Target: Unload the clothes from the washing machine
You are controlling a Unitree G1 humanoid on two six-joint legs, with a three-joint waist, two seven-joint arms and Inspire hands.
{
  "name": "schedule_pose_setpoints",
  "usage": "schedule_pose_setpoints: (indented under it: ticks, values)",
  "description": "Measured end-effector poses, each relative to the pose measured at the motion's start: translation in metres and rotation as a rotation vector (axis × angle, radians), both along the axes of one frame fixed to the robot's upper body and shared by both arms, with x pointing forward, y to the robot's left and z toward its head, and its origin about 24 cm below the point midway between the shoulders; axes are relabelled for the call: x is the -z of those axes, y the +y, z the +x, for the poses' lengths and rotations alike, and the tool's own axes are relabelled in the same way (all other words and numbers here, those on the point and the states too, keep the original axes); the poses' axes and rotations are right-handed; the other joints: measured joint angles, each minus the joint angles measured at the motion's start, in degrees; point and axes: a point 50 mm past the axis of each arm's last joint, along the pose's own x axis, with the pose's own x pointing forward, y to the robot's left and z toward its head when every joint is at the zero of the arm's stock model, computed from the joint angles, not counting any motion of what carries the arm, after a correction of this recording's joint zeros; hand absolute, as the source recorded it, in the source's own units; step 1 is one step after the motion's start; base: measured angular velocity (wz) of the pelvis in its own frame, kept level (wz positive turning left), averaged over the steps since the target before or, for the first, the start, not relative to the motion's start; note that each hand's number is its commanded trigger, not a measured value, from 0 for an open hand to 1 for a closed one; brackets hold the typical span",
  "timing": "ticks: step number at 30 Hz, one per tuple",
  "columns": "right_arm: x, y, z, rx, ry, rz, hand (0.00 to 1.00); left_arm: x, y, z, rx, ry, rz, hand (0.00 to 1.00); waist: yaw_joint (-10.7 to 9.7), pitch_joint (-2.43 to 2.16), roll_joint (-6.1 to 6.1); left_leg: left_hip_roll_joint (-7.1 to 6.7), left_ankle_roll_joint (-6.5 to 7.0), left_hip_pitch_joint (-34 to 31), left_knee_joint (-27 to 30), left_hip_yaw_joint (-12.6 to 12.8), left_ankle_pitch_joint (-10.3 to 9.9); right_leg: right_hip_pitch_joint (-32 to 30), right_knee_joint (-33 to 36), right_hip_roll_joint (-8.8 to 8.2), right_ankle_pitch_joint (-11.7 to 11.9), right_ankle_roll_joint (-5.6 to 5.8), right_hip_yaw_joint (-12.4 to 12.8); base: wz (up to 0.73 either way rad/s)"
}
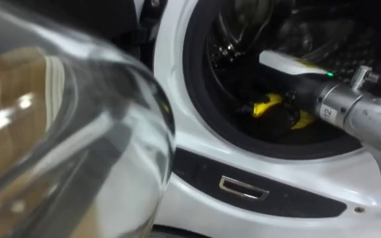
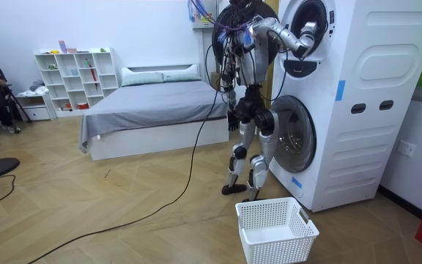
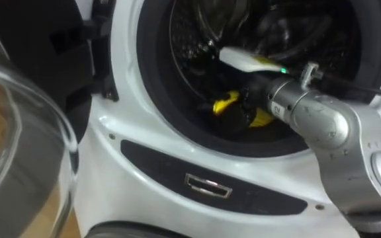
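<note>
I stand at a white stack of two machines, with my right arm stretched into the upper washing machine's (image 2: 357,44) open drum (image 1: 243,39). A yellow piece of clothing (image 1: 267,104) lies at the bottom of the dark drum, just behind the black door seal (image 3: 152,86). My right hand (image 3: 251,107) is down at this cloth, dark against the drum, and its fingers are hidden in the shadow and the cloth. My left hand (image 2: 233,117) hangs at my side in the room view.
The open round glass door (image 1: 58,132) stands close on my left. Below the opening the white front carries a dark panel with a chrome latch (image 1: 243,188). A white laundry basket (image 2: 277,231) sits on the floor by my feet. Behind me stand a bed (image 2: 152,103) and a shelf (image 2: 75,77).
</note>
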Motion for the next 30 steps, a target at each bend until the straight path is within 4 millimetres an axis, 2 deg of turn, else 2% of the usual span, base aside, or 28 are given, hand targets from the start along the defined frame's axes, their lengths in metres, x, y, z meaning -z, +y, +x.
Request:
schedule_pose_setpoints:
  ticks: [2,5,7,10,14,22,27,30]
  values:
    - [-0.01,0.006,-0.009,-0.037,-0.054,0.008,1.0,0.001,0.0,-0.005,-0.009,0.009,-0.003,0.0,-0.44,-0.06,0.11,0.0,0.0,-0.12,0.05,-0.01,0.0,0.0,-0.03,-0.06,0.0,-0.01,-0.14,0.04]
    - [-0.025,0.028,-0.033,-0.195,-0.145,0.046,1.0,0.002,0.0,-0.011,-0.02,0.02,-0.002,0.0,-1.1,-0.21,0.39,0.0,-0.01,-0.12,0.15,0.09,0.0,0.16,-0.17,-0.11,-0.01,-0.01,-0.05,0.0]
    - [-0.025,0.037,-0.052,-0.299,-0.166,0.069,1.0,0.003,-0.002,-0.017,-0.022,0.02,-0.008,0.0,-1.47,-0.36,0.7,-0.09,0.01,0.08,0.16,0.19,0.0,0.47,-0.23,-0.2,0.0,-0.02,0.07,0.0]
    - [-0.017,0.04,-0.061,-0.352,-0.142,0.097,1.0,0.005,-0.006,-0.024,-0.03,0.03,-0.015,0.0,-2.68,-0.28,1.01,0.04,0.03,0.49,0.18,1.22,-0.02,0.87,-0.28,-0.24,0.01,0.03,0.27,-0.01]
    - [-0.023,0.036,-0.062,-0.342,-0.175,0.122,1.0,0.007,-0.009,-0.03,-0.037,0.042,-0.022,0.0,-3.23,-0.23,1.57,0.22,0.02,1.04,0.09,2.37,-0.04,0.89,-0.26,0.02,0.04,0.04,1.45,-0.14]
    - [-0.031,0.017,-0.077,-0.351,-0.223,0.224,1.0,0.006,-0.007,-0.038,-0.085,0.013,-0.019,0.0,-4.01,-0.2,2.17,0.61,-0.04,1.67,0.06,4.28,-0.09,0.96,-0.26,0.42,0.32,-0.07,2.77,-0.08]
    - [-0.038,0.017,-0.09,-0.393,-0.292,0.228,1.0,0.005,-0.003,-0.043,-0.118,0.002,-0.016,0.0,-4.93,-0.21,2.54,0.79,-0.22,1.44,0.59,4.66,-0.28,0.78,-0.19,0.63,0.24,0.15,3.15,-0.05]
    - [-0.045,0.009,-0.094,-0.379,-0.361,0.247,1.0,0.004,-0.001,-0.045,-0.151,-0.013,-0.011,0.0,-5.73,-0.23,2.6,0.98,-0.35,0.74,1.54,4.92,-0.53,0.14,-0.01,0.82,0.47,-0.07,3.48,-0.04]
